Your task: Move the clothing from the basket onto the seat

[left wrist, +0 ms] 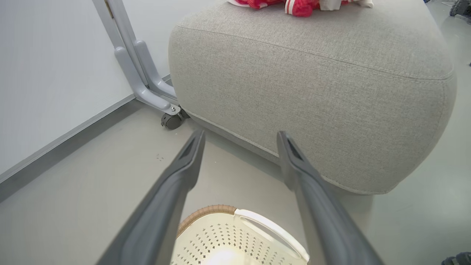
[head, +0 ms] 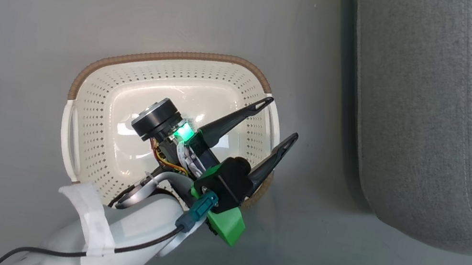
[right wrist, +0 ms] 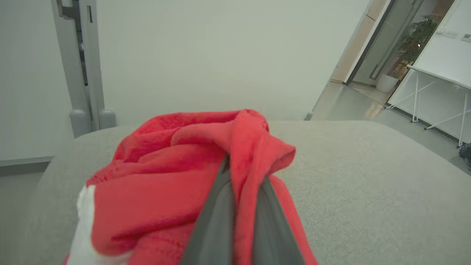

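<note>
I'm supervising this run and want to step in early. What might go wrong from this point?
1. The right gripper is shut on a fold of the clothing over the seat; fabric bunched between its fingers may cling on release and be dragged off.
2. The left gripper hangs open over the basket near its handle; a careless swing might hook or tip it.

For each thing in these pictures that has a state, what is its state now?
basket: upright on the floor, nothing seen inside; the left arm hides part of it.
clothing: bunched on the seat, one fold pinched by the right gripper.
seat: bears the clothing on top.
left gripper: open, holds nothing, above the basket.
right gripper: shut on the clothing.
</note>
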`<state>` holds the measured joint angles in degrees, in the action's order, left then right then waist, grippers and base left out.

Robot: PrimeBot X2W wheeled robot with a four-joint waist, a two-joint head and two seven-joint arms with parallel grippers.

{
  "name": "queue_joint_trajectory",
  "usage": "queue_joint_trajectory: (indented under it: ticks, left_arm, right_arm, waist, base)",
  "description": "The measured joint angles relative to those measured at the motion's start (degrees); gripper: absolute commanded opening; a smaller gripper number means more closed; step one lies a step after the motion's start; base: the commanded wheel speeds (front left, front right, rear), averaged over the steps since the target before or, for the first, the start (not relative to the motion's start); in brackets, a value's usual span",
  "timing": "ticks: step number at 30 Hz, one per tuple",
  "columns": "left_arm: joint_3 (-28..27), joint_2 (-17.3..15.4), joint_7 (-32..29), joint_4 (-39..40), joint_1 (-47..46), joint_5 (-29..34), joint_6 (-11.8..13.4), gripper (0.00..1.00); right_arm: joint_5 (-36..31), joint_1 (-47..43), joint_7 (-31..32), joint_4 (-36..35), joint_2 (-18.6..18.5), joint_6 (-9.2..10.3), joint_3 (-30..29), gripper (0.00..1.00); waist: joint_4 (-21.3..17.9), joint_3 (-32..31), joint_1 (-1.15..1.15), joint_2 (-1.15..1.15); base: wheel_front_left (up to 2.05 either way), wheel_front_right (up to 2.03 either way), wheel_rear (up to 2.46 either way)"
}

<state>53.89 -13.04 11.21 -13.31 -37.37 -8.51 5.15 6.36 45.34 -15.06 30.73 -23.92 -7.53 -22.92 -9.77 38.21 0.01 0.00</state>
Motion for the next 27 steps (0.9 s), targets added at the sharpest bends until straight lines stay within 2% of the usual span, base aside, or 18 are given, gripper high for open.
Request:
queue_joint_trajectory:
  ticks: [2,8,16,20,24,27]
  left_arm:
    - [-0.2,0.0,0.6,-0.5,0.0,-0.6,0.2,1.00]
    - [-0.4,0.0,1.6,-2.0,0.4,-1.7,0.2,1.00]
    - [-2.2,1.3,2.5,-4.3,3.1,-5.7,1.0,1.00]
    - [-5.7,2.7,3.4,-5.5,6.2,-10.1,1.9,1.00]
    - [-11.1,4.2,3.6,-6.9,10.5,-15.4,3.7,1.00]
    - [-15.1,4.8,3.8,-5.5,13.5,-16.2,4.1,1.00]
  right_arm:
    - [-4.6,-3.0,0.0,1.9,0.7,0.00,-2.0,1.00]
    - [-8.9,-7.6,0.0,0.7,5.8,0.00,-7.1,1.00]
    - [-8.9,-15.1,0.0,-9.4,12.2,0.00,-10.0,1.00]
    - [-9.0,-19.8,0.0,-12.6,15.8,0.00,-6.4,1.00]
    - [-10.2,-23.8,0.0,-13.3,17.5,0.00,-0.4,1.00]
    - [-10.0,-26.2,0.0,-13.1,18.7,0.00,4.7,1.00]
  waist:
    - [0.6,-0.1,0.00,0.00]
    - [0.7,-2.3,-0.01,0.00]
    - [-0.2,-7.4,-0.01,0.00]
    - [-0.2,-10.5,-0.01,0.00]
    - [0.2,-14.0,-0.02,0.00]
    - [0.8,-16.8,-0.02,0.00]
  base:
    - [0.00,0.00,0.00]
    - [0.00,0.00,0.00]
    - [0.00,0.00,0.00]
    - [0.00,0.00,0.00]
    - [0.00,0.00,0.00]
    - [0.00,0.00,0.00]
